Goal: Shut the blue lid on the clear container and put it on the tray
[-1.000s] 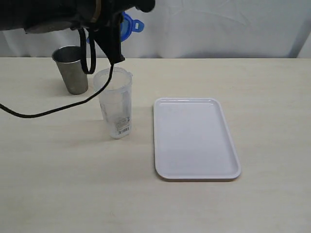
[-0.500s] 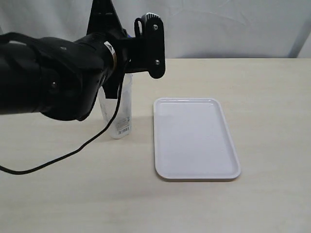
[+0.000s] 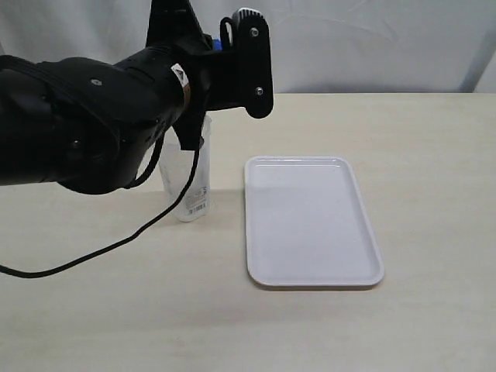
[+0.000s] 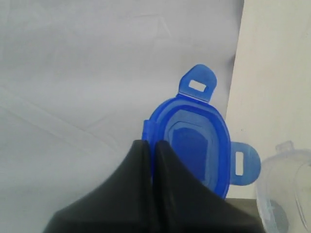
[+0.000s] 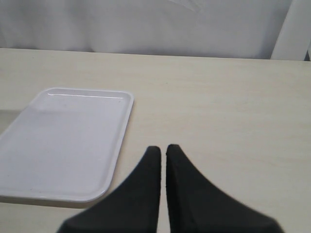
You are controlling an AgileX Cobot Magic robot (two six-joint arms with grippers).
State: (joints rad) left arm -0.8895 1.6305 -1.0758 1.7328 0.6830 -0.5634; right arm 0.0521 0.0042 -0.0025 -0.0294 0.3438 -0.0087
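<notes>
While the left gripper [image 4: 149,143] has its fingers pressed together on one edge of the blue lid [image 4: 194,141], the lid hangs in the air, seated on nothing. Two of its flaps show in the wrist view, both splayed outward.

Clear container [image 3: 186,190]: upright on the table [image 3: 434,155], just left of the tray [image 3: 310,225] and not touching it. The arm hides its upper part in the exterior view. Its open rim shows at the corner of the left wrist view, beside the lid and not under it.

Right gripper [image 5: 159,148]: fingers together, nothing between them, over bare table with the tray to the left.

Step in hand, as I judge it: carry the lid over the mouth and seat it.

Notes for doing it well:
- Centre the lid over the rim before any descent; at present it is offset.
- Turn the lid so its outline matches the mouth, and hold it level. An edge pinch invites tilt.
- Keep all flaps outside the rim, so that none gets trapped underneath.
- Lower slowly and press straight down. The container is tall and narrow, so a sideways push would likely tip it.
- The idle right gripper could steady the body near its base.
- Snap the flaps only once the lid sits flat all round.
</notes>
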